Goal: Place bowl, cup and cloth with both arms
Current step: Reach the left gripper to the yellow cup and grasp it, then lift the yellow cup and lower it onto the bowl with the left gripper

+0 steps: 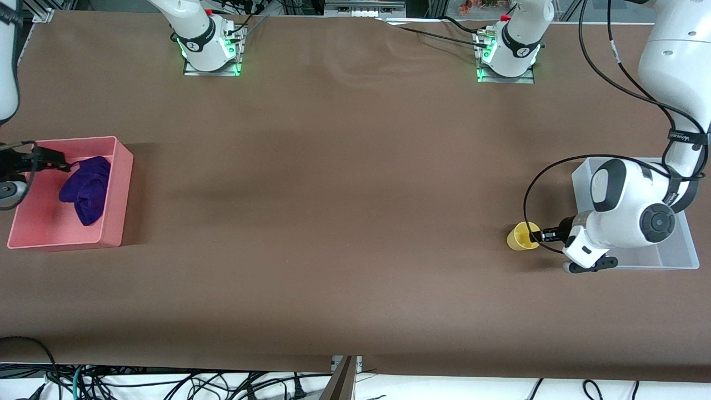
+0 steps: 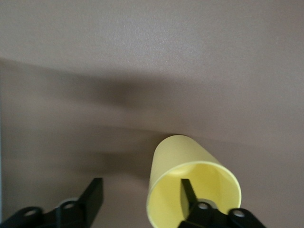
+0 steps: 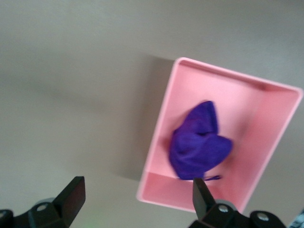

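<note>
The yellow cup [image 1: 521, 236] is on the table beside the clear bin [image 1: 682, 256], at the left arm's end. In the left wrist view the cup [image 2: 178, 159] has its mouth toward the camera. My left gripper [image 1: 541, 234] is open; one finger [image 2: 187, 190] is inside the cup's mouth and the other is well outside it. The purple cloth [image 1: 88, 191] lies bunched in the pink bin [image 1: 119, 191] at the right arm's end. My right gripper [image 1: 58, 164] is open and empty over that bin, with the cloth [image 3: 197, 145] below it. The bowl is not in view.
The left arm's wrist and forearm cover most of the clear bin, so its contents are hidden. The brown table stretches between the two bins. Cables hang at the table's near edge.
</note>
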You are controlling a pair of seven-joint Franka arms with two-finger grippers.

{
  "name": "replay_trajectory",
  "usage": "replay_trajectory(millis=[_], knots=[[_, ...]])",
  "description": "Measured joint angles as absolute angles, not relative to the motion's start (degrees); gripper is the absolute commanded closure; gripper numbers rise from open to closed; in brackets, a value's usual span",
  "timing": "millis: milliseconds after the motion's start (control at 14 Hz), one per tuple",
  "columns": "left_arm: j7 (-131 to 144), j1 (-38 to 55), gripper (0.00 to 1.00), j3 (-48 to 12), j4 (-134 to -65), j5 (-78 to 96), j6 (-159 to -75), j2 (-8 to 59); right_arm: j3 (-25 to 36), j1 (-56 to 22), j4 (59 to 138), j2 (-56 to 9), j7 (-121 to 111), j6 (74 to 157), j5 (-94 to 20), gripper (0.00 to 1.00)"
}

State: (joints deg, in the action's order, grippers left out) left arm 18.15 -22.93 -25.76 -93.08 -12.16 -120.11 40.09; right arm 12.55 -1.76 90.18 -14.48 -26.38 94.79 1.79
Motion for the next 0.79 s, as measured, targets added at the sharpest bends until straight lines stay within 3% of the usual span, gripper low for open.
replay_trajectory(millis=[71, 143, 500, 786], knots=[[19.2, -22.5, 0.95, -25.8, -93.1, -12.2, -120.3, 40.5, 10.2, -1.8, 90.1, -13.7, -21.9, 93.7, 1.9, 0.0], [19.7, -22.2, 1.0, -25.8, -93.1, -12.2, -120.3, 40.8, 7.9, -1.9, 90.1, -12.9, -17.6, 92.7, 2.1, 0.0], [19.8, -22.2, 1.0, -25.7, -92.9, -12.2, -119.6, 41.2, -0.5, -2.0, 90.1, -9.7, -2.0, 91.6, 2.0, 0.0], [19.4, -22.6, 1.0, -27.6, -90.5, -12.2, -106.9, 37.6, -2.2, -2.0, 89.7, -9.0, -0.7, 92.1, 1.8, 0.0]])
